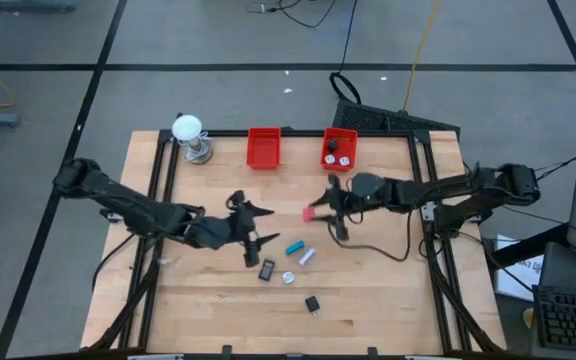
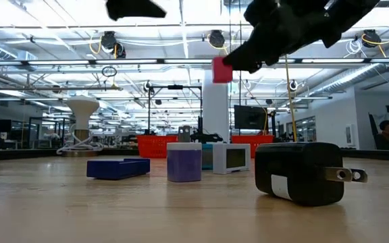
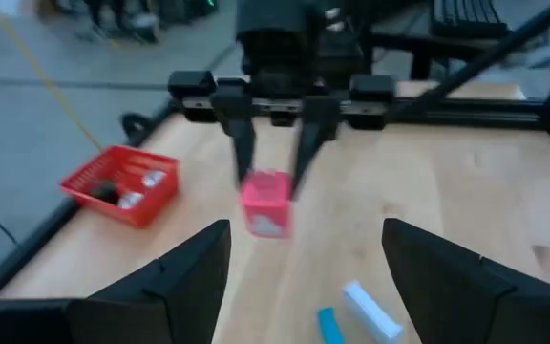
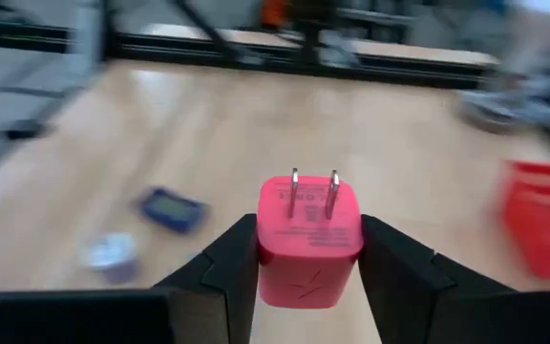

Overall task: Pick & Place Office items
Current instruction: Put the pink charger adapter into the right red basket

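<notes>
Right gripper (image 4: pixel 308 263) clenched on boxy pink plug (image 4: pixel 308 239), metal prongs out, above wooden table (image 1: pixel 388 300). Left gripper (image 3: pixel 304 277) released, empty, left of it.

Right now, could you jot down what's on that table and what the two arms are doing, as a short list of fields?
Right pincer: shut on pink plug, held above the table
Left pincer: open, empty, facing the pink plug
Red bins: two at the far edge; the right one holds small pieces
Still on table: cyan piece, pale blue piece, white round piece, dark flat rectangle, black plug
White ball on stand: far left corner
</notes>
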You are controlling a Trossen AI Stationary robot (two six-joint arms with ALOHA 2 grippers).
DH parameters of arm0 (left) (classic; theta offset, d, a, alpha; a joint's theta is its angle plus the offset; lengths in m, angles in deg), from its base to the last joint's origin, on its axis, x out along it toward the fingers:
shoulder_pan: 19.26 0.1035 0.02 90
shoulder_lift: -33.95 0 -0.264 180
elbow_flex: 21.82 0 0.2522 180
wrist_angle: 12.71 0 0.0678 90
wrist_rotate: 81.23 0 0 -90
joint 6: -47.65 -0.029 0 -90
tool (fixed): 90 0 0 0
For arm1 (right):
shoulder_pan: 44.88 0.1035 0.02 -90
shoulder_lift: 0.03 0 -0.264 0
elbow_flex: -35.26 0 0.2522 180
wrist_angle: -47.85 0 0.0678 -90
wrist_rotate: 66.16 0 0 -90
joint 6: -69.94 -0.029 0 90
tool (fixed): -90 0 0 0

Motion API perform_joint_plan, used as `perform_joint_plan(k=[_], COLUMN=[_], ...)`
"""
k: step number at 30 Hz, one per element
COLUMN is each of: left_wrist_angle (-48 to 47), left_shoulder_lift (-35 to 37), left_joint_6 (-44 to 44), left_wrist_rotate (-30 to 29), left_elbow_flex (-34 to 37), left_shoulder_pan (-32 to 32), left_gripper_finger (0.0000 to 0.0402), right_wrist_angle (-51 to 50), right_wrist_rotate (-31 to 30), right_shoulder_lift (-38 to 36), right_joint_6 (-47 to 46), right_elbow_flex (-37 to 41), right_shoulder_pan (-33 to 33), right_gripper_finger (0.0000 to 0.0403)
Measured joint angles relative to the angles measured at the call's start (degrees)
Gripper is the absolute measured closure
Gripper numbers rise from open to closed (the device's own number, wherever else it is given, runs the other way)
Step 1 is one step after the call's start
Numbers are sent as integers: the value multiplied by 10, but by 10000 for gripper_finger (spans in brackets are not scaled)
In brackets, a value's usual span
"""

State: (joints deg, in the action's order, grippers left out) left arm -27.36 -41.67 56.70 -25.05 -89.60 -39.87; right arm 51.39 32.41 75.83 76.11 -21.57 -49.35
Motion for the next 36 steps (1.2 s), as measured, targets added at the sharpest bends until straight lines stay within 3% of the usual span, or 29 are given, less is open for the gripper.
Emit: perform_joint_plan(k=[2,6,10,14,22,28,31,36], left_wrist_angle=[25,161,328,426,448,447,447,447], left_shoulder_lift=[20,46,49,49,49,49,49,48], left_joint_6=[-1,5,-3,7,62,66,66,63], left_wrist_rotate=[-29,-64,-68,-68,-68,-67,-68,-68], left_elbow_flex=[38,139,234,301,337,337,337,337], left_shoulder_pan=[-7,-7,1,13,40,53,54,54], left_gripper_finger=[126,126,126,124,123,123,123,123], right_wrist_angle=[-19,-31,-9,20,85,127,150,152], right_wrist_rotate=[-29,-59,-59,-60,-58,-72,-113,-118], right_shoulder_lift=[-11,-15,-6,8,103,186,202,202], right_joint_6=[8,17,5,-16,-55,-54,-50,-49], right_elbow_flex=[0,0,0,0,0,0,-1,-1], right_shoulder_pan=[-26,-94,-183,-274,-400,-417,-417,-417], right_gripper_finger=[262,262,262,262,262,262,262,262])
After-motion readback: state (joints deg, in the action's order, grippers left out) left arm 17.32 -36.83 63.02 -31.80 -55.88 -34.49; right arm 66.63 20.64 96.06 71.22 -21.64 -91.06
